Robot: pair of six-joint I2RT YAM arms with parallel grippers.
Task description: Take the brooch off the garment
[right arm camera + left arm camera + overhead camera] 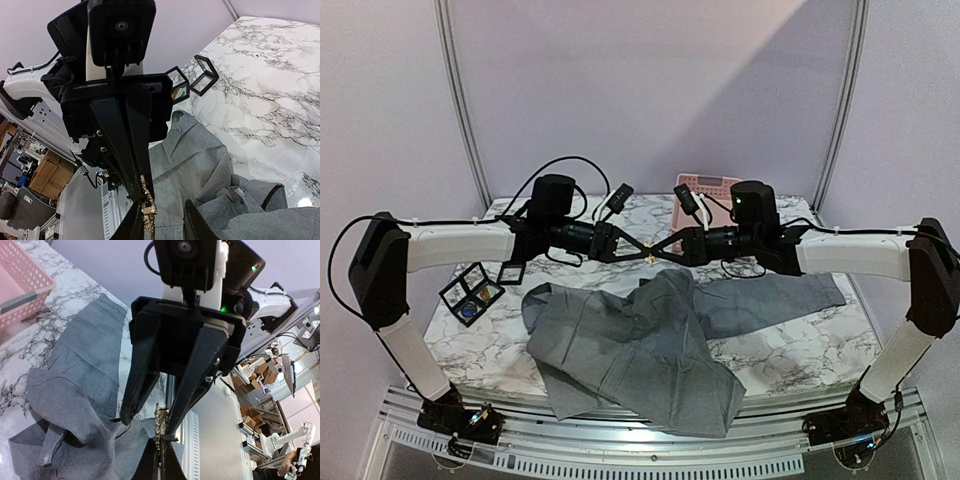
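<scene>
The grey garment (630, 340) lies crumpled on the marble table (790, 345), its lower part hanging over the near edge. It also shows in the left wrist view (75, 390) and the right wrist view (195, 160). Both arms meet tip to tip in the air above it. My left gripper (642, 255) (161, 442) is shut on the small gold brooch (652, 257) (161, 422) (146, 205), held clear of the cloth. My right gripper (662, 254) (162, 212) is open around the brooch, with one finger (132, 225) against it.
A pink basket (705, 190) (20, 280) stands at the back of the table. Black-framed display boxes (472, 293) (192, 82) sit at the left, with a small black box (510, 272) beside them.
</scene>
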